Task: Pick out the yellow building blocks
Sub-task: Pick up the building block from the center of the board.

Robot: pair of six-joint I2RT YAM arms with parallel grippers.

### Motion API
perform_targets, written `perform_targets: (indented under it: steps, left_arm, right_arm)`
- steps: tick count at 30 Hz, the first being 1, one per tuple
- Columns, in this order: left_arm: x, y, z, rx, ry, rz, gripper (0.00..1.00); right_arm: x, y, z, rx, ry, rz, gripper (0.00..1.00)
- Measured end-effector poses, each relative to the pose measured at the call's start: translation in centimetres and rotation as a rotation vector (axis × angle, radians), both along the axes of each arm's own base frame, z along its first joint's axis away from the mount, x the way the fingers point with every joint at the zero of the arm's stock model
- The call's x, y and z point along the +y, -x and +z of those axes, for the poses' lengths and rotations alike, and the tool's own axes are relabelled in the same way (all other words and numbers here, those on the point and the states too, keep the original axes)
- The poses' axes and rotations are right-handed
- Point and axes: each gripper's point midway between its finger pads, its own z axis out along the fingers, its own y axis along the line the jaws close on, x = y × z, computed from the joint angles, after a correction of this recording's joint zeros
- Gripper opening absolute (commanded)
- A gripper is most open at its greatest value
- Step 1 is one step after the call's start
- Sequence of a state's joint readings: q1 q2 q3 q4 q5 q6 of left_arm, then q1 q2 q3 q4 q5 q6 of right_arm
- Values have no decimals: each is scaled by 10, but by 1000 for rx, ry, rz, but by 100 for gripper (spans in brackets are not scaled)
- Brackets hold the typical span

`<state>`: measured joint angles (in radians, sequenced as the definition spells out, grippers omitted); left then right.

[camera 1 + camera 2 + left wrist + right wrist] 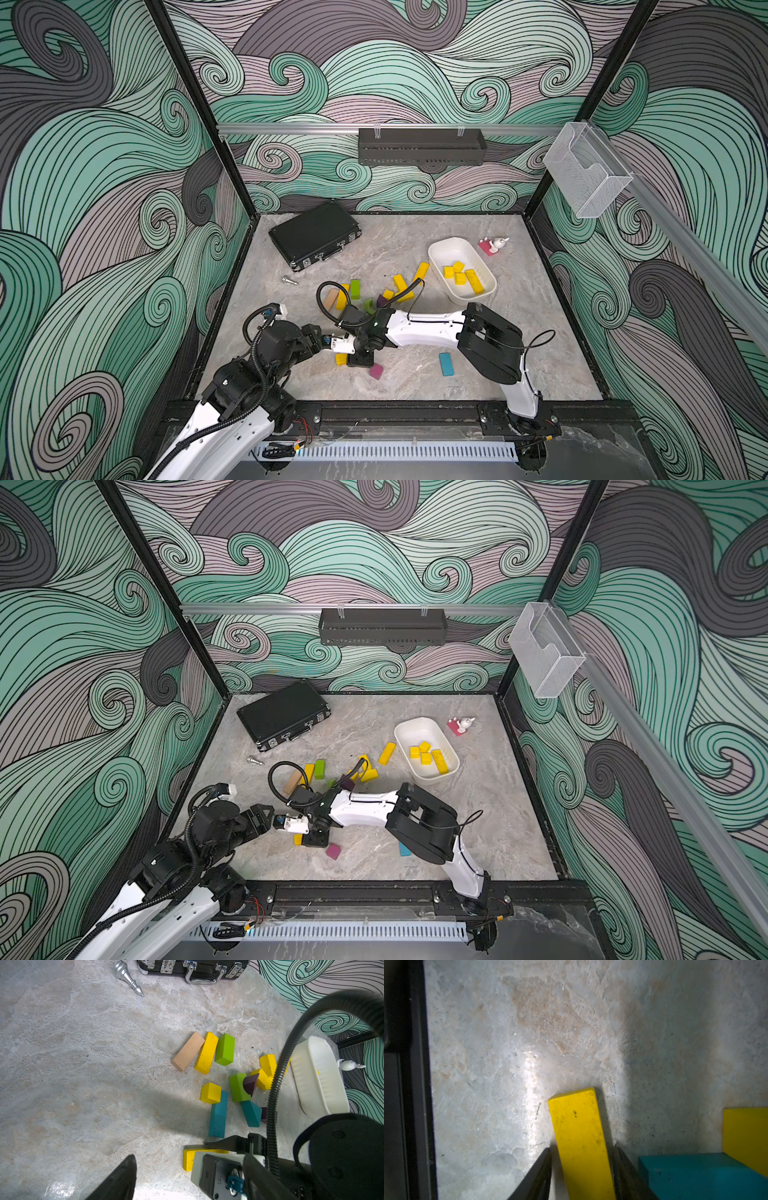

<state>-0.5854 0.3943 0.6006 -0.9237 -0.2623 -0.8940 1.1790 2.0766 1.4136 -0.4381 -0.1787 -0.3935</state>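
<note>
A yellow bar [340, 359] [577, 1126] lies flat near the table's front left. My right gripper [360, 360] [582, 1147] straddles it, one finger on each long side with slim gaps, still open. My left gripper [321, 338] [189, 1157] hovers just left of the right wrist, its fingers wide apart and holding nothing. More yellow building blocks lie loose mid-table: a long one [421, 272], another [400, 282], one beside a green block [206, 1052] and a cube [210, 1093]. Several yellow blocks [463, 276] sit in the white bin [440, 249].
A teal block [695, 1174] and a yellow cube [745, 1136] lie close beside the straddled bar. Green [355, 289], tan [331, 298], magenta [376, 370] and teal [446, 363] blocks are scattered about. A black case [314, 235], a silver chess piece [289, 281] and a small figurine [492, 244] lie farther back.
</note>
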Motion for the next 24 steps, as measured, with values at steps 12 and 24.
perform_targets:
  steps: [12,24]
  left_arm:
    - [0,0,1,-5,3,1,78]
    - [5,-1,10,-28,-10,15,78]
  right_arm:
    - [-1,-3,0,-19,7,-8,34]
    - [-6,-6,4,-42,15,-20,27]
